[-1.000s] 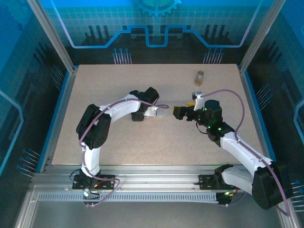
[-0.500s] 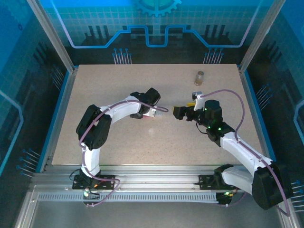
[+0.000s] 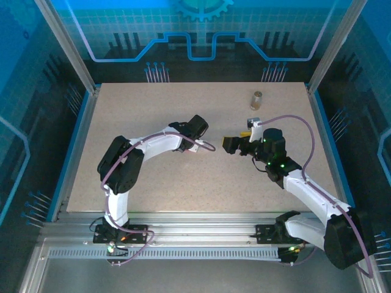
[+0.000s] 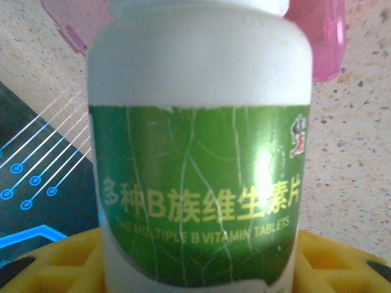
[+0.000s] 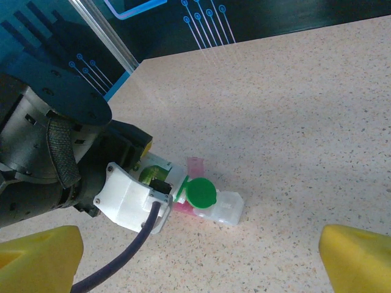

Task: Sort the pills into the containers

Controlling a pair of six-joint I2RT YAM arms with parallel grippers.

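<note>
I hold white bottle (image 4: pixel 198 183) in part-closed L gripper (image 3: pixel 201 145); R gripper (image 3: pixel 230 144), at its 3 o'clock, gapes empty; next, I reckon, L must pour pills into pill box.

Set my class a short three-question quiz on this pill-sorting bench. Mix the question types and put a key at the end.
1. True or false: the right pincer stands open, holding nothing.
2. The left pincer grips: A) a spoon, B) the white bottle, C) a cloth.
3. Fill in: seen from above, the brown vial stands upright near the far edge of the table, on the robot's ___ side.

Key: 1 true; 2 B; 3 right.
</note>
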